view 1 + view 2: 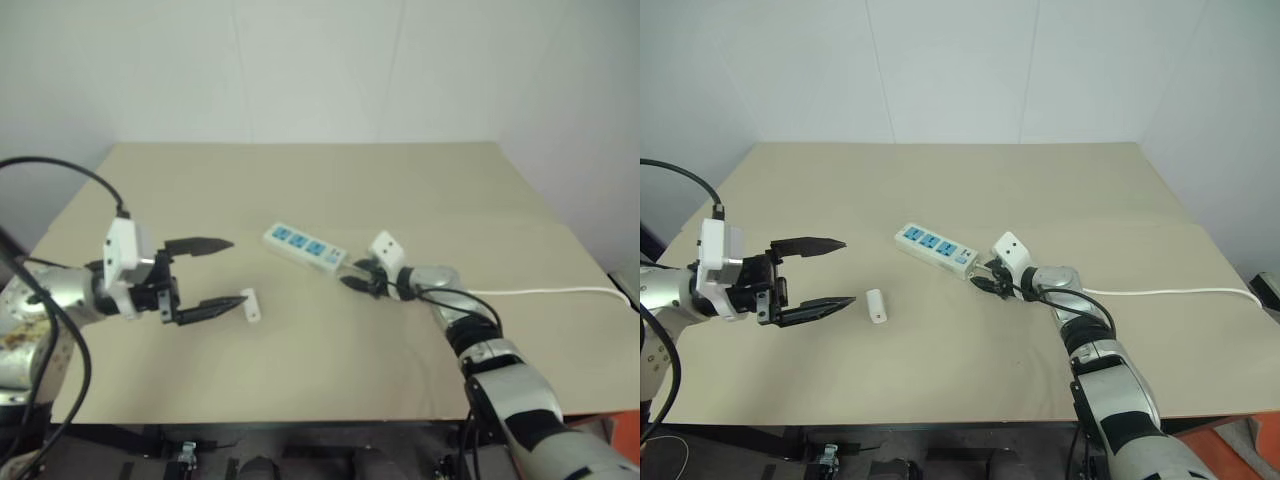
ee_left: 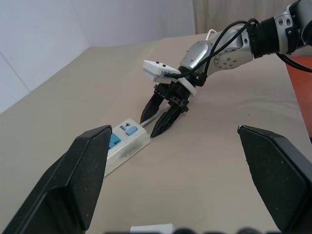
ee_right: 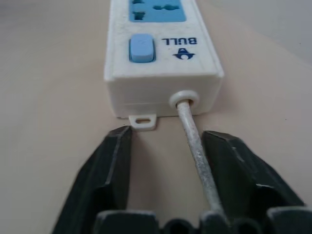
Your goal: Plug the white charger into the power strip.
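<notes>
Two end effectors are in play. Right end effector (image 1: 985, 282), part-closed, straddles the cord (image 3: 192, 134) at the power strip (image 1: 935, 248)'s switch end, gripping nothing yet. Left end effector (image 1: 825, 275) gapes near the white charger (image 1: 876, 305) on the bench (image 1: 970, 180). You should steady the strip, then collect the charger.

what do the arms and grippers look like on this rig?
Both arms are silver-grey metal with black joint sections and loose black cables. Each gripper, left gripper and right gripper, has two tapered black fingers on a black base, with a white boxy camera module on the wrist. No markings can be made out.
</notes>
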Motion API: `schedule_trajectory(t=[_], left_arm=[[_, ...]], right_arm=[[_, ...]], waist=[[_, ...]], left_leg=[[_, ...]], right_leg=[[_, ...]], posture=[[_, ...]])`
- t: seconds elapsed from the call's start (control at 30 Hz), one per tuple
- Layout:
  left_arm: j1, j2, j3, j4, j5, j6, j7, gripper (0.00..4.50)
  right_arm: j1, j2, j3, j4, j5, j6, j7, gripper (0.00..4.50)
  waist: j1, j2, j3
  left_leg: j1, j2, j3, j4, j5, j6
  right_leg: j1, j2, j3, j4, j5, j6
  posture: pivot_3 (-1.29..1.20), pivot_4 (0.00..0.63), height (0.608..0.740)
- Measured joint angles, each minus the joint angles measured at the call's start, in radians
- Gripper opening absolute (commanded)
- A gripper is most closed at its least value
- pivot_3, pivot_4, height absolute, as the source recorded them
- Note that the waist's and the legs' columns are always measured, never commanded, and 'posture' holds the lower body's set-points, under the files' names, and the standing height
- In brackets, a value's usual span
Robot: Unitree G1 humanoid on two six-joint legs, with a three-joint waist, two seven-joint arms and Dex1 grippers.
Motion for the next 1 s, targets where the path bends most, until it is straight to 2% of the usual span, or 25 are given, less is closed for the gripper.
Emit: schedule_trajectory(t=[0.2,0.3,0.53,0.63,0.7,0.73,1.0], left_arm=[[-0.001,-0.001,-0.002,0.0,0.005,-0.001,0.001,4.5],[-0.003,-0.004,-0.006,0.001,0.011,-0.002,0.001,4.5],[-0.01,-0.007,-0.012,0.005,0.016,-0.001,-0.01,4.5],[-0.01,-0.007,-0.011,0.022,0.02,-0.001,-0.015,4.5],[-0.017,-0.01,-0.018,0.026,0.021,-0.002,-0.021,4.5],[-0.026,-0.014,-0.028,0.026,0.022,-0.002,-0.024,4.5],[-0.062,-0.029,-0.053,0.051,0.039,-0.002,-0.039,4.5]], right_arm=[[0.031,-0.008,0.007,-0.064,-0.024,-0.007,0.013,0.01],[0.101,-0.033,0.006,-0.166,-0.022,-0.005,0.019,0.01],[0.488,-0.237,-0.054,-0.676,0.08,0.08,0.118,0.01],[0.597,-0.308,-0.107,-0.793,0.123,0.14,0.128,0.01],[0.625,-0.316,-0.135,-0.828,0.149,0.18,0.123,0.71],[0.634,-0.316,-0.142,-0.845,0.161,0.193,0.116,0.9],[0.691,-0.274,-0.2,-0.968,0.223,0.188,0.042,3.71]], waist=[[-0.017,0.0,0.0],[-0.017,0.0,0.0],[0.01,0.0,0.0],[0.01,0.0,0.0],[0.004,0.0,0.0],[0.003,0.0,0.0],[0.01,-0.001,0.0]], left_leg=[[0.0,0.0,0.0,0.0,0.0,0.0],[-0.001,0.0,0.0,0.0,0.0,0.0],[-0.002,-0.001,-0.001,0.0,0.0,0.0],[0.0,0.0,0.0,0.0,0.0,0.0],[0.002,0.0,0.0,0.0,0.0,0.0],[0.002,0.0,0.0,0.0,0.0,0.0],[-0.001,0.0,0.0,0.0,0.0,0.0]], right_leg=[[0.0,0.0,0.0,0.0,0.0,0.0],[0.0,0.0,0.0,-0.001,0.0,0.0],[0.0,-0.001,-0.001,-0.002,-0.001,0.001],[0.001,-0.001,-0.001,-0.002,-0.004,0.006],[0.002,0.001,0.001,-0.001,-0.004,0.007],[0.002,0.001,0.001,-0.001,-0.004,0.007],[0.001,0.001,0.0,-0.004,-0.004,0.007]], posture=[[0.0,0.15,0.74],[0.0,0.15,0.74],[0.0,0.15,0.74],[0.0,0.15,0.74],[0.0,0.15,0.74],[0.0,0.15,0.74],[0.0,0.15,0.74]])
